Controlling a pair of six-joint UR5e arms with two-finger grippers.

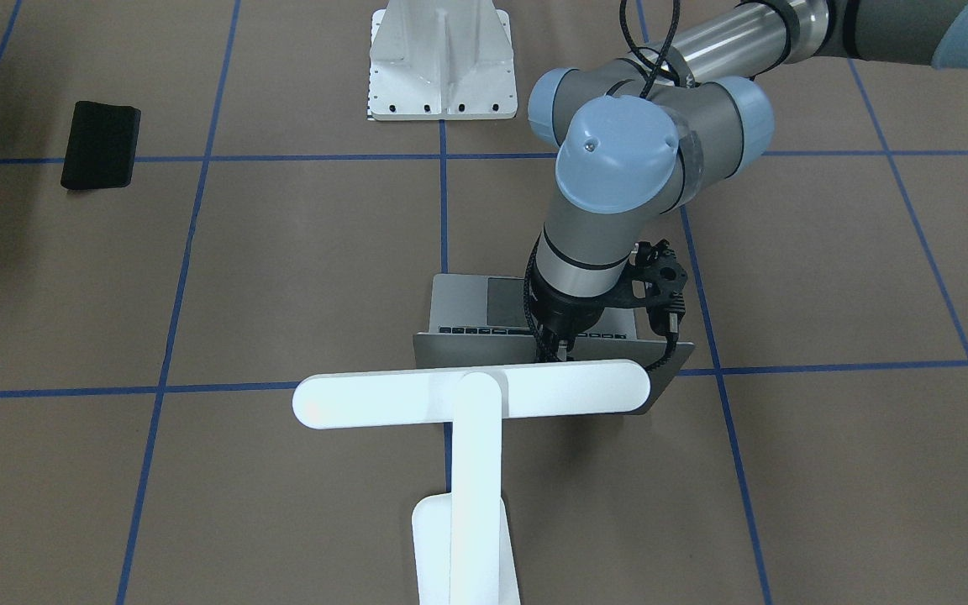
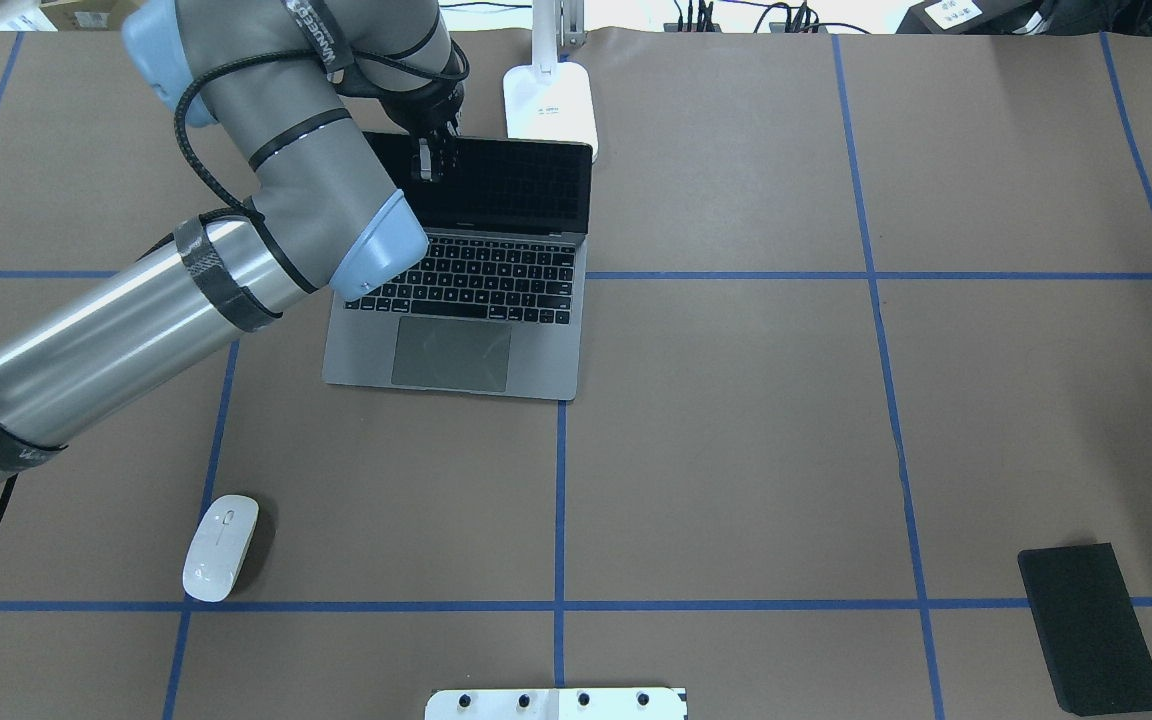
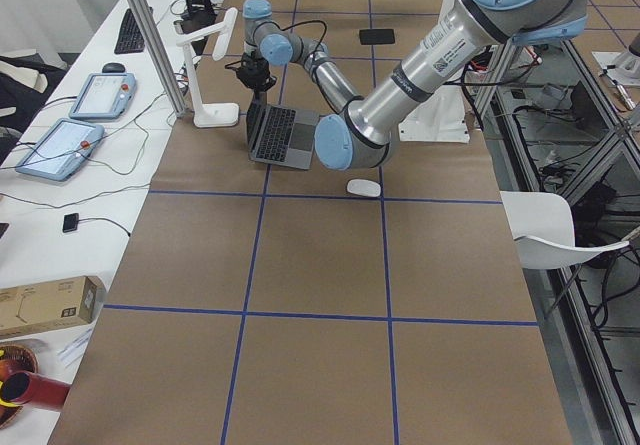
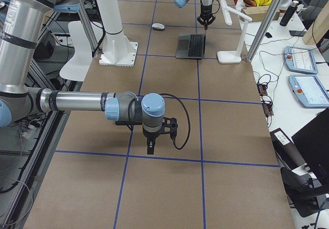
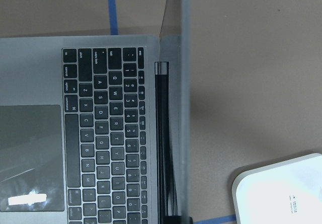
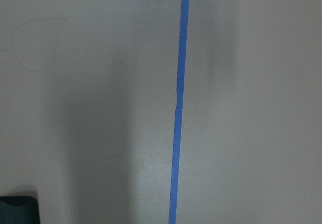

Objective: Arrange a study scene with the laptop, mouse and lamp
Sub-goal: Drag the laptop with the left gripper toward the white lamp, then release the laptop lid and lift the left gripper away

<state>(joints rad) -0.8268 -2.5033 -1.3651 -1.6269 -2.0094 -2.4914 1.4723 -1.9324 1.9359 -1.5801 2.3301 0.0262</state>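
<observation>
**Left claw at the laptop lid, right arm hanging far off**

You are looking at the laptop sitting open on the brown table. Its keyboard is facing the robot and its screen is standing close to upright.

The left gripper is pointing down at the lid's top edge, near the middle. One finger is showing in front of the dark screen, and the claw is pinching the lid.

The lamp is standing just behind the screen, with its light bar running parallel to the lid.

The mouse is lying well apart from the laptop, nearer the robot on its left side, just beside a blue tape line.

The right gripper is hanging fingers-down over the table, far from all three. Only the side view is catching it, so you cannot tell whether it is spread or pressed together.

A black pad is lying on the robot's right.
</observation>
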